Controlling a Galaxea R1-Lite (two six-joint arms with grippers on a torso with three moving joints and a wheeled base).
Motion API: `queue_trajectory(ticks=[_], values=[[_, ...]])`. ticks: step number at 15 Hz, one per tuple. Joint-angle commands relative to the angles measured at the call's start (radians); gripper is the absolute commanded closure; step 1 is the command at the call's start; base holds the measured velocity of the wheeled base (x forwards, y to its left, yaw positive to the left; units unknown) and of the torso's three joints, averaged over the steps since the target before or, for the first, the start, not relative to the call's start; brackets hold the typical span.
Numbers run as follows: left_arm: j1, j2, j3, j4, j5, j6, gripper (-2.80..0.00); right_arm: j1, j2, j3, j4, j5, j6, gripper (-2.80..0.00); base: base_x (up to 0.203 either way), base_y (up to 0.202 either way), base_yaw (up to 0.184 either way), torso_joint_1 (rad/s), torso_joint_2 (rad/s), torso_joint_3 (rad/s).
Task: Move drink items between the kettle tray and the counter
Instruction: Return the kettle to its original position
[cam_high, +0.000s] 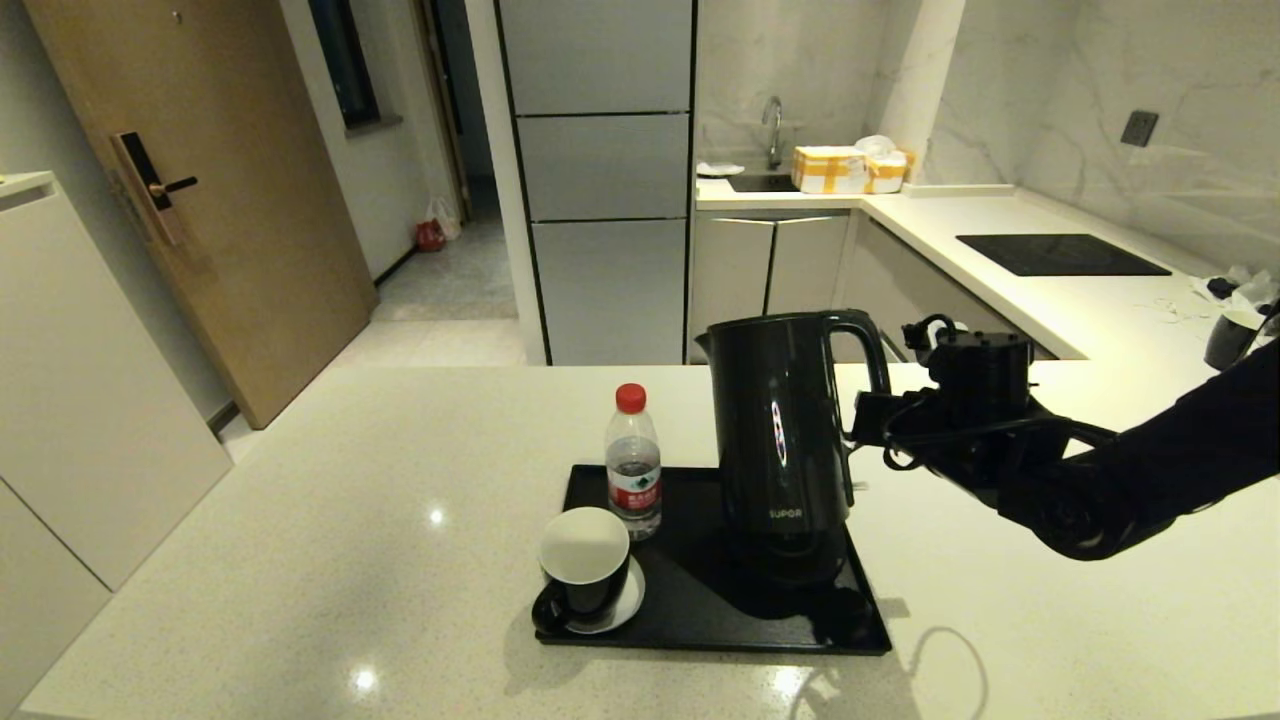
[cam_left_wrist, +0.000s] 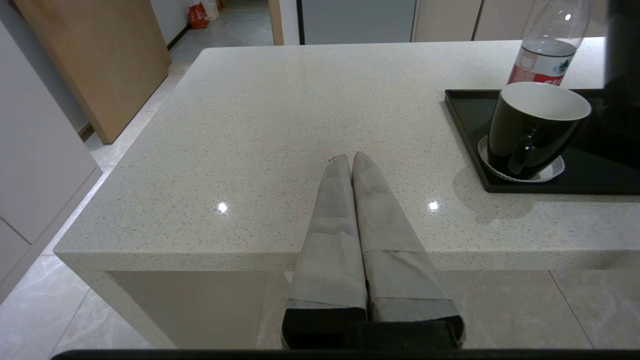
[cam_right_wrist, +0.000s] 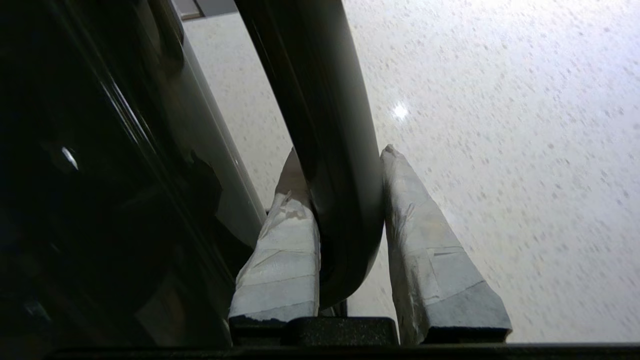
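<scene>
The tall glossy black kettle (cam_high: 780, 440) stands upright over the round base at the right end of the black kettle tray (cam_high: 700, 620); whether it rests on the base or hangs just above it cannot be told. My right gripper (cam_high: 868, 420) reaches in from the right and is shut on the kettle's loop handle (cam_right_wrist: 330, 125), one taped finger on each side (cam_right_wrist: 341, 152). The cream speckled counter (cam_high: 300, 560) carries the tray. My left gripper (cam_left_wrist: 350, 157) is shut on nothing, held up over the counter's near edge, left of the tray (cam_left_wrist: 465, 115).
A black cup on a white saucer (cam_high: 585, 560) and a red-capped water bottle (cam_high: 633, 465) stand on the tray's left half. Farther right lie a black hob panel (cam_high: 1060, 253) and another dark cup (cam_high: 1230, 338). Yellow boxes (cam_high: 850, 168) sit beside the sink.
</scene>
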Motion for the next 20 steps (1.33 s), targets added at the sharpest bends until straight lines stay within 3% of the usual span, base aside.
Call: queue_trajectory(ticks=[1,10,20], values=[[0.000,-0.002,0.000,-0.001,0.000,0.000,0.00,-0.003,-0.053,0.059,-0.023,-0.002,0.000,0.00,0.000,0.000,0.000,0.000,0.00,0.000],[0.000,0.000,0.000,-0.001,0.000,0.000,0.00,0.022,-0.111,0.196,-0.075,0.019,-0.006,0.00,0.000,0.000,0.000,0.000,0.00,0.000],[0.000,-0.002,0.001,-0.001,0.000,0.000,0.00,0.044,-0.002,0.342,-0.306,0.015,0.004,0.00,0.000,0.000,0.000,0.000,0.00,0.000]])
